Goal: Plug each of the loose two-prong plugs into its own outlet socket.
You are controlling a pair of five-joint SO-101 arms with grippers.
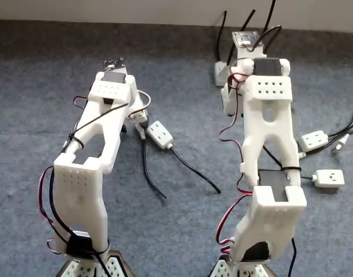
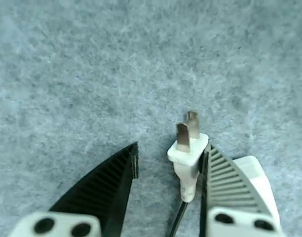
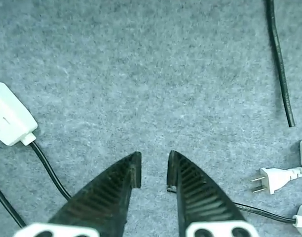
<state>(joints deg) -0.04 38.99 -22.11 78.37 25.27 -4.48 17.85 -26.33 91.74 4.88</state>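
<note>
The left gripper (image 2: 171, 156) is hanging low over the grey carpet (image 2: 92, 64) with its jaws spread wide. A white two-prong plug (image 2: 188, 154) is lying in the gap, resting against one finger and well apart from the other, so it is not being pinched. Its prongs are pointing away from the wrist. In the high view a white socket (image 1: 160, 134) is lying just beside this gripper. The right gripper (image 3: 154, 169) is standing over bare carpet with its jaws a little apart and gripping nothing. A second socket (image 3: 11, 120) is lying off to one side of it and a second plug (image 3: 275, 178) off to the other, both well clear of the fingers. Judged from this, the work is sitting at the grasp of the first plug, and no socket in view is appearing to carry a plug. The next move is calling for the left jaws to close squarely on the plug body, behind the prongs, without nudging it askew. After that the prongs are needing alignment with the slots of the nearby socket — which, being loose, is probably wanting the other arm to steady it.
</note>
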